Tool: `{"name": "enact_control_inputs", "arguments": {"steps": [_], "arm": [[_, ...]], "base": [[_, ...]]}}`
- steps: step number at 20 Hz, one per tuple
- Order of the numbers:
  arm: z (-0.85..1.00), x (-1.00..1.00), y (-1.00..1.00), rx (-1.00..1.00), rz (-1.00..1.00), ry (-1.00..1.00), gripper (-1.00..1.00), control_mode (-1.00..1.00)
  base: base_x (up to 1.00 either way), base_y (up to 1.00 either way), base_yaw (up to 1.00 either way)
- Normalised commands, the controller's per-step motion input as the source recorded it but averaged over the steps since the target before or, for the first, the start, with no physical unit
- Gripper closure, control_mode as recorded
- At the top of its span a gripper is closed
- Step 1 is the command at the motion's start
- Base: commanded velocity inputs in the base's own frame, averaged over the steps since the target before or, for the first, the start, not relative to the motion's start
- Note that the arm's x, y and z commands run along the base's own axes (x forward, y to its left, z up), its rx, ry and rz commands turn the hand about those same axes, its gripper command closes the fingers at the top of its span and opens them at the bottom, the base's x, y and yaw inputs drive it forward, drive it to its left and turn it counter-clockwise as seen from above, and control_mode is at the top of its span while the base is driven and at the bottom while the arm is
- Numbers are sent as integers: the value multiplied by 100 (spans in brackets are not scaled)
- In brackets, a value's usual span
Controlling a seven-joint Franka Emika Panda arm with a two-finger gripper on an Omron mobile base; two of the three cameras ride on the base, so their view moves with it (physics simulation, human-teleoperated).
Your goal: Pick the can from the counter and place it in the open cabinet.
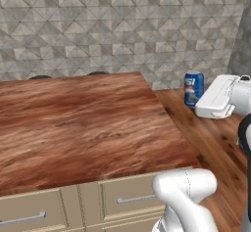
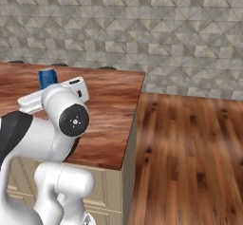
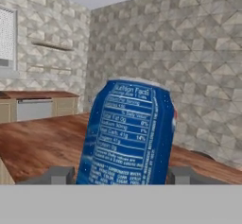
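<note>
upright, can [image 3: 126, 133] between the hand's [image 3: 122, 175] two fingertips, above counter [image 3: 38, 142]

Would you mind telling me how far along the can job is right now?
Done: the gripper is shut on the can, fingertips flanking it. In hand: the can seems lifted clear of the counter. Left: carrying it to the open cabinet and setting it inside.

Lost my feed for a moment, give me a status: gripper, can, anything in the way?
Gripper shut on the can, fingers either side. Can looks lifted above the counter, slightly tilted. Nothing blocking nearby; cabinet not sighted.
</note>
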Motion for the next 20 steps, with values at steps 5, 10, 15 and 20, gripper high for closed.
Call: {"name": "enact_control_inputs", "arguments": {"steps": [5, 10, 15, 20], "arm": [[0, 0, 0, 0, 0, 0, 100, 100], [0, 0, 0, 0, 0, 0, 100, 100], [0, 0, 0, 0, 0, 0, 100, 100], [0, 0, 0, 0, 0, 0, 100, 100]], "base": [[0, 0, -54], [0, 0, -63], [-20, 0, -61], [-32, -2, -67]]}}
